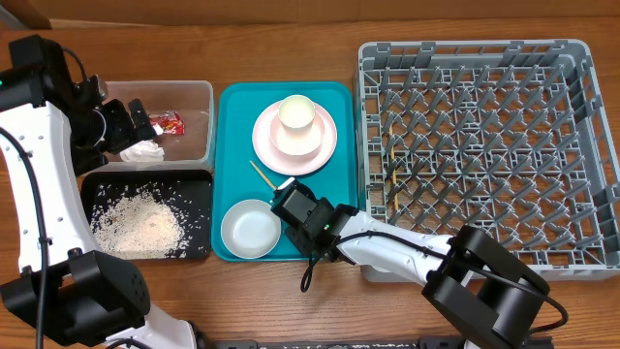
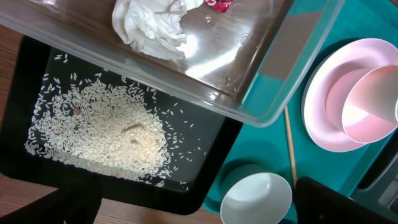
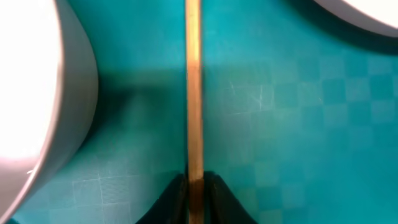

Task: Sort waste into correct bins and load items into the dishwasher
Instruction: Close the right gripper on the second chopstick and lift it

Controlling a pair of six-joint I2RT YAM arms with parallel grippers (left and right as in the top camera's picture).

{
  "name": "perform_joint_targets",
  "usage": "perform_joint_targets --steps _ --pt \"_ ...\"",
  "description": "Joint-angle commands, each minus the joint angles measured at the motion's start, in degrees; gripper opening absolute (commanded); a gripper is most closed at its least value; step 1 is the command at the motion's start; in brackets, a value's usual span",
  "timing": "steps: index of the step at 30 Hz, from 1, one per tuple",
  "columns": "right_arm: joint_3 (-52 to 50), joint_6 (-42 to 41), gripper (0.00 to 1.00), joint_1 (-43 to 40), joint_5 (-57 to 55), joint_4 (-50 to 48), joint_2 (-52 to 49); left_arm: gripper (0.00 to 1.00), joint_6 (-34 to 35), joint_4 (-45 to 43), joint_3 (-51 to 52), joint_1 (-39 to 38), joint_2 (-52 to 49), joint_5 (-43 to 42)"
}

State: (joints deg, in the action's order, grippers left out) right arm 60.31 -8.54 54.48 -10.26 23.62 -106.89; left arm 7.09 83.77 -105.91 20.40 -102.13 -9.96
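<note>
The chopstick (image 3: 194, 93) runs straight ahead of the right gripper (image 3: 194, 177). Its long axis is in line with the gripper's reach, and its near end sits between the two fingertips. The jaws are drawn in until both fingers press its sides, so the gripper is pinching the stick across its width and touches nothing else. From above, the same chopstick (image 1: 260, 174) slants away from the right gripper (image 1: 286, 194) across the teal tray (image 1: 232, 97). It looks to lie flat there, though I cannot tell whether it has left the surface. A white bowl (image 3: 37, 81) is close on the gripper's left, and the rim of the plate (image 3: 367, 12) shows ahead to its right; the stick passes between them without touching either. The dish rack (image 1: 484, 145) lies behind the gripper on the arm's own side, so the carry will probably be a lift followed by a swing back, with the free end kept off the bowl. The right arm is by far the nearer one. The left gripper (image 1: 126, 126) hangs spread wide and empty over the clear tub (image 1: 208, 116), just beside the crumpled napkin (image 1: 143, 152) and well apart from the chopstick.
</note>
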Motion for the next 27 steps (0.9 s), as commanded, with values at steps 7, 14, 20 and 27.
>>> perform_joint_targets --steps 7,14,20,27 --pt "-0.42 -0.48 0.19 0.11 0.02 0.24 -0.92 1.0 0.2 -0.07 -0.96 0.2 0.35 0.52" --pt "-0.42 -0.46 0.2 0.11 0.0 -0.72 -0.92 1.0 0.2 -0.07 -0.96 0.2 0.35 0.52" --pt "-0.42 -0.48 0.2 0.11 0.0 -1.49 -0.94 1.0 0.2 -0.07 -0.96 0.2 0.35 0.52" --pt "-0.42 -0.48 0.13 0.11 0.02 -0.26 -0.94 1.0 0.2 -0.07 -0.96 0.2 0.35 0.52"
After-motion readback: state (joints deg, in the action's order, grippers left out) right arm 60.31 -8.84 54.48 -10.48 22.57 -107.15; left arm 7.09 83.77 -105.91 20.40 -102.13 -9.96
